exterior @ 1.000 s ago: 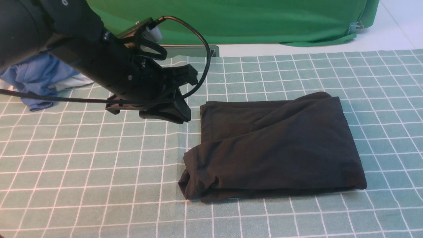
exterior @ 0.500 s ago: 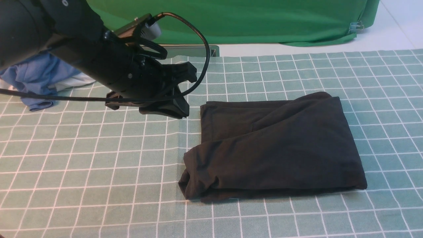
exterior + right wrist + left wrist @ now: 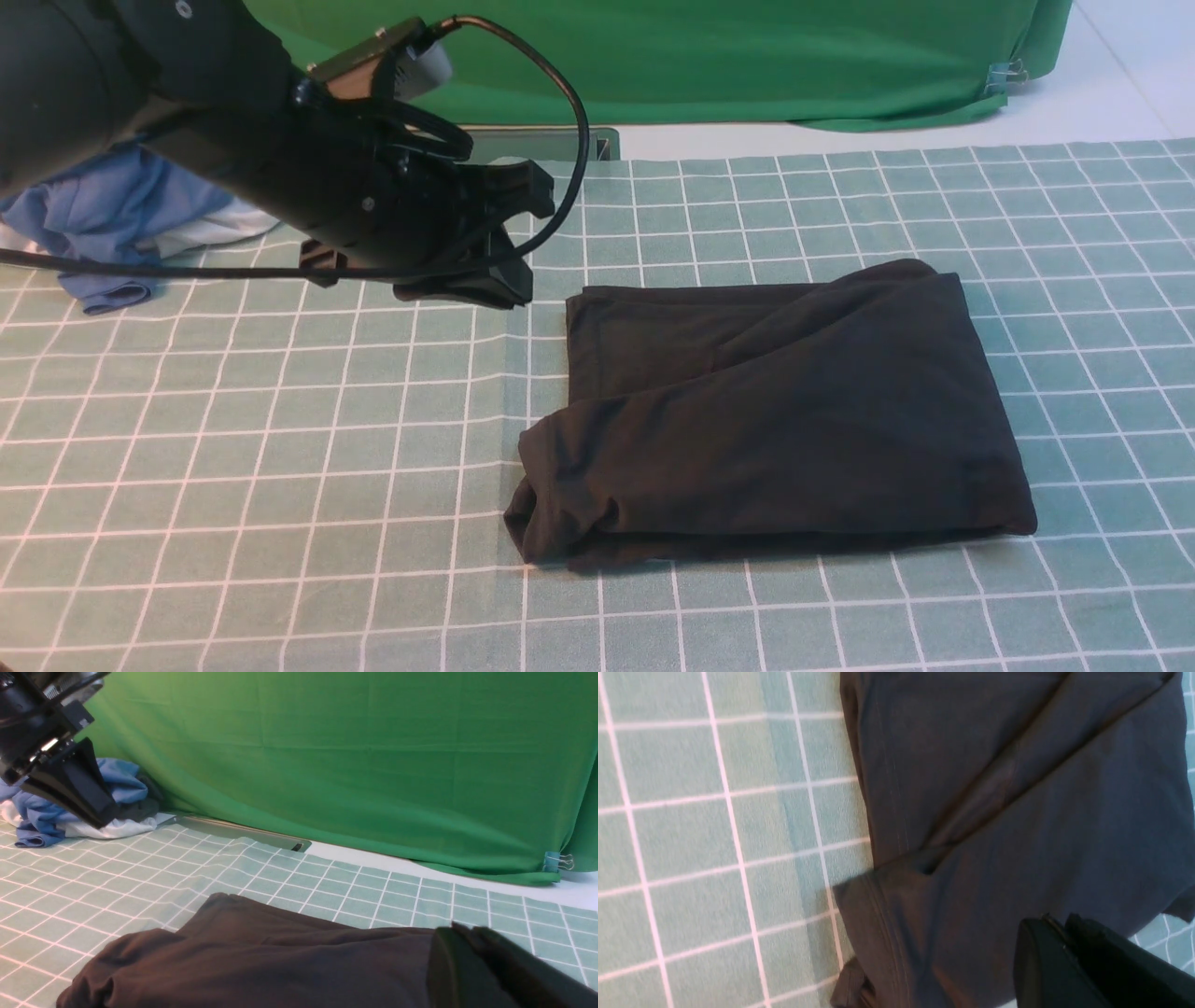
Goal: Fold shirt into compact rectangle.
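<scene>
One arm shows in front — the left gripper, jaws pressed together and empty, hangs above the checked cloth. Just to its right lies the shirt, folded, print hidden. The right gripper, cut off at the frame edge, is closed too.

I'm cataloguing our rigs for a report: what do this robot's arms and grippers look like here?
The left arm is bulky matte black, carrying a small silver-and-brown module on its wrist and a looping black cable. The left gripper has broad, flat black wedge-shaped fingers. Of the right gripper, only black blunt fingertips show.
</scene>
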You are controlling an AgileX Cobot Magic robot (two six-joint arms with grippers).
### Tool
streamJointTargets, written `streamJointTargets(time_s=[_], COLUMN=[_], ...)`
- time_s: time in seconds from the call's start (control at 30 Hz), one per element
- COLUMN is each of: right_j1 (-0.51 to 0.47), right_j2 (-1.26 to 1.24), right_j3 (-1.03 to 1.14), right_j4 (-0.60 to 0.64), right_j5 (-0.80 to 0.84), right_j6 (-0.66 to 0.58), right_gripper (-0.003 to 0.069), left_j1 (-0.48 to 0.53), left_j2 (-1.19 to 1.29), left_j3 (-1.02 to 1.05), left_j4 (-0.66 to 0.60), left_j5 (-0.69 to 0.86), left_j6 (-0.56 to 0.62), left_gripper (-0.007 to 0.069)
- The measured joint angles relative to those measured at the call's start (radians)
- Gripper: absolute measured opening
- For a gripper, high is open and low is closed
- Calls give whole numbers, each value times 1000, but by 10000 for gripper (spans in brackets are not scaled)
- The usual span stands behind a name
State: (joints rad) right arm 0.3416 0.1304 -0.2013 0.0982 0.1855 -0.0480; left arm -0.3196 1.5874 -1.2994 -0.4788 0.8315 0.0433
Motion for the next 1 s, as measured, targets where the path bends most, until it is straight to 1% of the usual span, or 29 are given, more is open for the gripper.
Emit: streamJointTargets(time_s=[0.1,0.43,0.5,0.53,0.63,0.7,0.77,0.93,1.0], right_j1=[0,-1,-12,-24,-75,-99,-168,-282,-299], right_j2=[0,-6,-28,-37,-67,-78,-114,-130,-130], right_j3=[0,34,72,101,168,191,207,208,208], right_j4=[0,-10,-60,-91,-131,-137,-141,-144,-145], right_j5=[-1,-13,-14,-14,-15,-8,24,55,56], right_j6=[0,0,0,0,0,0,0,1,1], right_gripper=[43,71,76,78,83,86,94,109,113], left_j1=[0,0,0,0,0,0,0,0,0], left_j2=[0,0,0,0,0,0,0,-6,-18], left_j3=[0,0,0,0,0,0,0,0,0], left_j4=[0,2,4,9,25,33,59,72,76], left_j5=[-29,-37,-37,-37,-38,-42,-46,-34,-20], left_j6=[5,9,9,9,9,9,9,9,9], left_gripper=[34,34,34,34,34,34,34,34,34])
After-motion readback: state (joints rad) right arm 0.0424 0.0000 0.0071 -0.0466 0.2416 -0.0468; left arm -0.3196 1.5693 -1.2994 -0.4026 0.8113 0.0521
